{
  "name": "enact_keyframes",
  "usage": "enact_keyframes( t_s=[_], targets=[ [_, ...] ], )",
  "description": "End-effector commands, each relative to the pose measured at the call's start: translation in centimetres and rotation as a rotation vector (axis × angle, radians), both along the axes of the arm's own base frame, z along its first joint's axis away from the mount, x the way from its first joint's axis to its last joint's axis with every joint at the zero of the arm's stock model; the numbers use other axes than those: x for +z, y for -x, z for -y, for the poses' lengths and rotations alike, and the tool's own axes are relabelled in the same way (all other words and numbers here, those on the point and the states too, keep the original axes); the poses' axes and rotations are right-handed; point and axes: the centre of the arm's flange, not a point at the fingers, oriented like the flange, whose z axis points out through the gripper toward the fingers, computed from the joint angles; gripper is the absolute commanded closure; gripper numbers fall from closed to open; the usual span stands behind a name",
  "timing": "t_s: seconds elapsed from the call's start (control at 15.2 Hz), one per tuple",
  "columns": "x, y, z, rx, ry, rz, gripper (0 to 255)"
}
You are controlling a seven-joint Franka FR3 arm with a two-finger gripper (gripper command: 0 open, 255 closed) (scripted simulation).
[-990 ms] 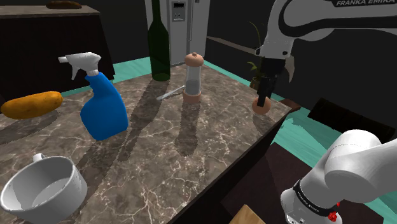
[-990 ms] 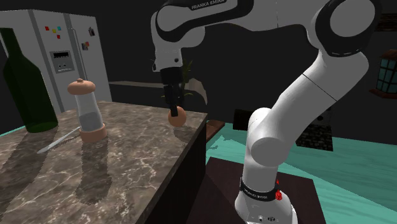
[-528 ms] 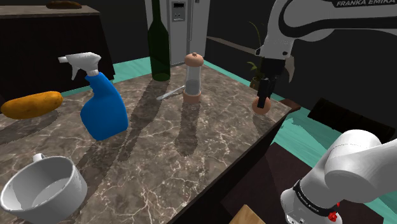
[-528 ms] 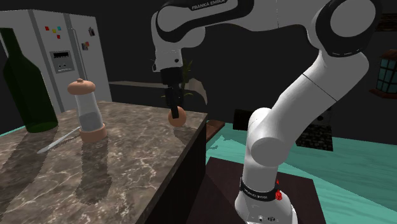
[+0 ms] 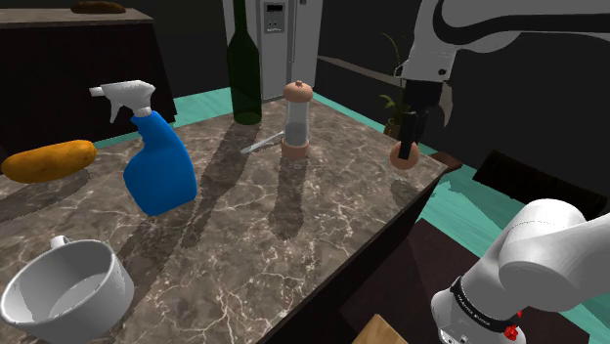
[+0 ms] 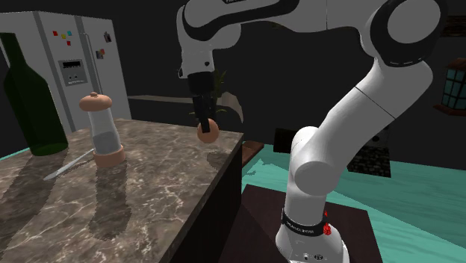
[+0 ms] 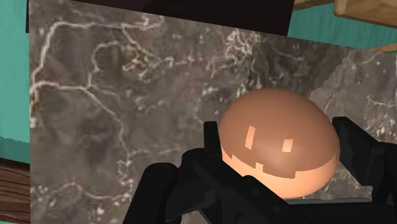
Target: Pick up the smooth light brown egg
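Observation:
The light brown egg (image 5: 406, 157) (image 6: 208, 131) (image 7: 278, 141) hangs a little above the marble counter (image 5: 293, 215) near its corner, and its shadow lies on the stone below. My black gripper (image 5: 406, 154) (image 6: 205, 128) (image 7: 280, 159) comes down from above and is shut on the egg. In the wrist view both fingers (image 7: 210, 143) clasp the egg's sides, with the counter's marble behind it.
On the counter stand a pepper mill (image 5: 296, 119), a dark green bottle (image 5: 243, 64), a blue spray bottle (image 5: 156, 156) and a white mug (image 5: 68, 288). An orange oblong thing (image 5: 49, 160) lies at the shoulder view's left. The counter edge drops to teal floor (image 5: 459, 200).
The gripper has risen with the egg, lifting it off the counter.

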Motion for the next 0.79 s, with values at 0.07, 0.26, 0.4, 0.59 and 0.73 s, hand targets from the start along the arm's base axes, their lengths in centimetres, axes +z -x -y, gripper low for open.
enact_keyframes(
  t_s=[0.07,0.26,0.4,0.59,0.73],
  targets=[
    [1.7,0.1,-0.1,0.000,0.000,0.000,255],
    [3.2,0.1,-0.1,0.000,0.000,0.000,255],
    [4.3,0.1,-0.1,0.000,0.000,0.000,255],
    [5.9,0.1,-0.1,0.000,0.000,0.000,255],
    [6.0,0.1,-0.1,0.000,0.000,0.000,255]
  ],
)
